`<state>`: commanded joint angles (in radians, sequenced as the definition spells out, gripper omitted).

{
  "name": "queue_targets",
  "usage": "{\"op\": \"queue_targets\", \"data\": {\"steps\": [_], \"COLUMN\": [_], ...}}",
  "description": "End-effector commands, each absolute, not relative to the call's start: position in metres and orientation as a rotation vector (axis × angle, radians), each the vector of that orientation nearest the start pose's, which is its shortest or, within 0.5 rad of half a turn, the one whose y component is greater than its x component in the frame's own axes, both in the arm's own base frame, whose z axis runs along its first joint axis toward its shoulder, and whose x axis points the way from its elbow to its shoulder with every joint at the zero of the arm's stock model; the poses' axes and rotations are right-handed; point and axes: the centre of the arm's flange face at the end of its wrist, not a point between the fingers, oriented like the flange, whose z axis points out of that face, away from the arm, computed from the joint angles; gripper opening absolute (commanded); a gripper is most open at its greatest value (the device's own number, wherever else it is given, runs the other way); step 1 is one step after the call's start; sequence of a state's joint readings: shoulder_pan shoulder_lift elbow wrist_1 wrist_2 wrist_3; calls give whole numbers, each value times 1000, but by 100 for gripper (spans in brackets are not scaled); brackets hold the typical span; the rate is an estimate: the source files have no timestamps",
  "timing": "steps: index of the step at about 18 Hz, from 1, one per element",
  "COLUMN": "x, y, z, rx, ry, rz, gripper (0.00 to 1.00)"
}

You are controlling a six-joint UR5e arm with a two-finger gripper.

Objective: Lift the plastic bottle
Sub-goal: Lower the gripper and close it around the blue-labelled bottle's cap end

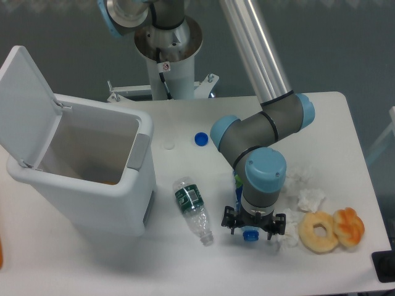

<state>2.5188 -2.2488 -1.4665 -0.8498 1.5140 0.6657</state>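
Pincer (253,229) of mine sits low over the plastic bottle (249,234), its blue cap showing between my jaws right of the capless bottle (194,209); they are wide open, so I'd centre, squeeze gently, lift straight.

- You see only the blue cap and part of the label of the small clear plastic bottle (250,235); the arm's wrist covers the rest.
- The gripper (253,229) is seen from above, with its jaws wide open.
- A black object (385,266) at the white desk (92,265) corner is cut off by the right edge.
- The orange thing (2,254) at the left edge is mostly cropped.
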Motion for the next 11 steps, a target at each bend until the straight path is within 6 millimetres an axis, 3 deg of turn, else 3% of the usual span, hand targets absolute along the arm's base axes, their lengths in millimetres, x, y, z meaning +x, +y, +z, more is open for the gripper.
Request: {"op": "queue_targets", "data": {"steps": [3,11], "x": [-496,-499], "y": [526,527], "z": [197,202], "rx": [-2969,-2960], "ry": [-406,-406], "rz": [100,110], "gripper": [32,25]}}
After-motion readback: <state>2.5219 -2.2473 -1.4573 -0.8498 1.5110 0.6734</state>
